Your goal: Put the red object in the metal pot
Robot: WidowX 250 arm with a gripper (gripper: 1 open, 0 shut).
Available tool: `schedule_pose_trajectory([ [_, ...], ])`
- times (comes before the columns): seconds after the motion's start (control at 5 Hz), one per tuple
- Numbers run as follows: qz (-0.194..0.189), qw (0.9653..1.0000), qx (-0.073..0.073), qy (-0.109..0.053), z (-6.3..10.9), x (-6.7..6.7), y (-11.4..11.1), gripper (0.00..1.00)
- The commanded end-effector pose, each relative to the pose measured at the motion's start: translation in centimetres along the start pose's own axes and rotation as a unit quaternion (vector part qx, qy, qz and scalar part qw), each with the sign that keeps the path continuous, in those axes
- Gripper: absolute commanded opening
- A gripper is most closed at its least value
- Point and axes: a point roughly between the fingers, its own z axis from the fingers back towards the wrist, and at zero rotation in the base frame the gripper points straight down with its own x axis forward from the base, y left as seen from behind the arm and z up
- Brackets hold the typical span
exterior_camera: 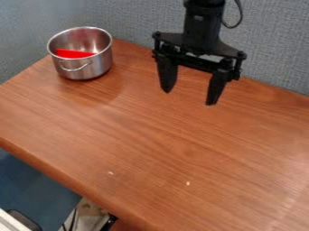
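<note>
Table [157, 153] bare between spread fingers [167, 79] and metal pot [81, 54].

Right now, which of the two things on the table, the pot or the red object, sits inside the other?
The red object lies inside the metal pot, visible through its open mouth at the table's far left corner.

Polished reddish wood-grain worktop [157, 153] with a soft sheen, shiny mirror-like steel metal pot [82, 52], matt black hand [193, 86], grey textured wall [272, 41] behind
</note>
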Motion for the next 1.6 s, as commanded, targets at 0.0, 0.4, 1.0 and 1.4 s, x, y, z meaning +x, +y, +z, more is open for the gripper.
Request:
schedule_pose_trajectory([
  [0.0,0.009,0.9987,0.010,-0.049,1.5,1.2,-1.5,1.00],
  [0.4,0.003,0.9981,0.013,-0.060,1.9,0.1,-1.7,1.00],
  [1.0,-0.074,0.9917,0.006,-0.105,3.7,-1.1,1.8,1.00],
  [1.4,-0.095,0.9895,-0.010,-0.108,1.9,-0.4,0.9,1.00],
])
